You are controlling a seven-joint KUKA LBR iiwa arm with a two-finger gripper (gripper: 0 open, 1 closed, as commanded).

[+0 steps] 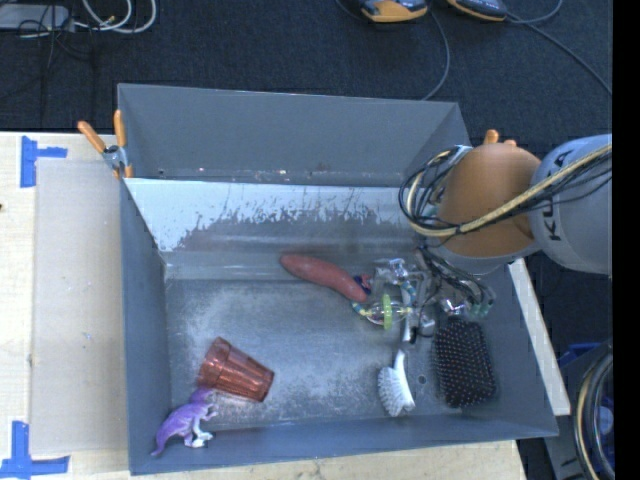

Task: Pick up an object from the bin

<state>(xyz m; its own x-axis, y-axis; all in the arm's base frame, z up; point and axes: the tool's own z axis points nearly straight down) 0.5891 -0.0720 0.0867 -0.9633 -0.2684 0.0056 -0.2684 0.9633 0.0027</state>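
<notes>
Red roll [322, 274]: long, lying slantwise at the middle of the bin floor, its right end touching or just beside the gripper.
Gripper [398, 306]: low in the right centre of the bin [290, 138], beside a small green-yellow bit [378, 314].
Jaws: cannot tell whether apart or together.
White brush [397, 388]: just below the gripper, bristles toward the lower edge.
Black hairbrush [463, 363]: right of the white brush.
Red cup [234, 372]: on its side, lower left.
Purple dinosaur [183, 425]: lower left corner, just beside the cup.
</notes>
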